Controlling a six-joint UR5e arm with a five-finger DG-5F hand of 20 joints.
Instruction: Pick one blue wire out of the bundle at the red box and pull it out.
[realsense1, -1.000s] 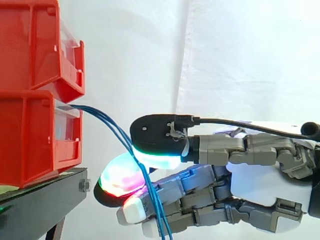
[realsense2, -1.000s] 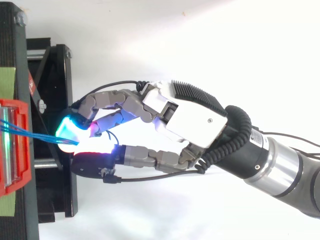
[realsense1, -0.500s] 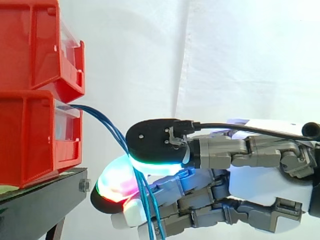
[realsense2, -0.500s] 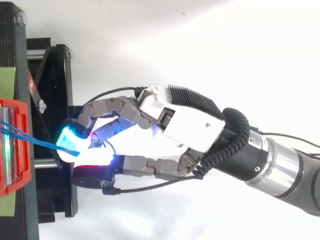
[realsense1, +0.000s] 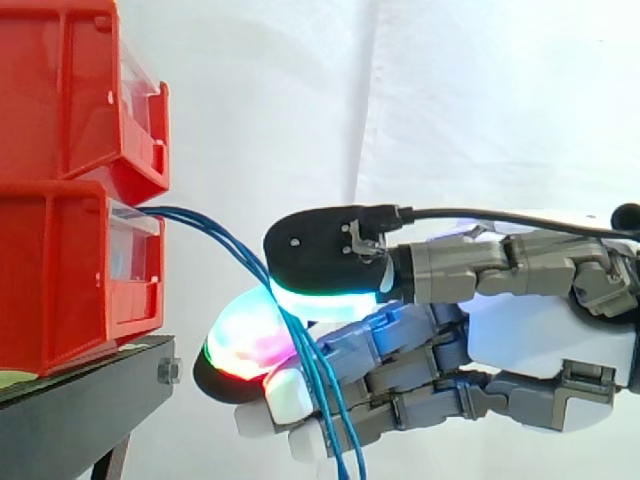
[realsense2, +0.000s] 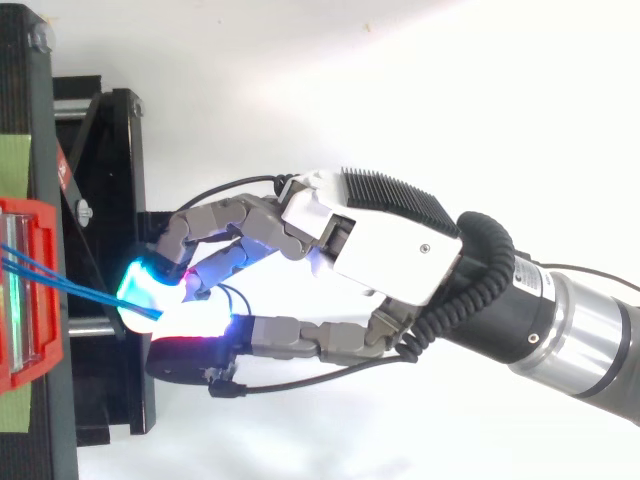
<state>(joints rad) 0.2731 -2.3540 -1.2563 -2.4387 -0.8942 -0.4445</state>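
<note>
A bundle of thin blue wires (realsense1: 240, 250) comes out of the front of the lower red bin (realsense1: 60, 280) and curves down to the right. My hand (realsense1: 520, 340) reaches in from the right. Its thumb pad, glowing green and white, and a finger pad below, glowing red and green, press together on the wires. Below the pinch the wires run down across the other curled fingers and leave the bottom edge. In the top view the blue wires (realsense2: 70, 282) stretch from the red bin (realsense2: 45, 330) to the cyan-glowing fingertips of the hand (realsense2: 380, 240).
A second red bin (realsense1: 60, 90) is stacked on the lower one. Both rest on a black stand (realsense1: 90, 400), whose frame (realsense2: 110, 150) reaches out under the fingertips. A white curtain hangs behind.
The hand dipped and moved toward the bin half a second ago, then rose and drew back slightly to the right, still pinching the wires.
</note>
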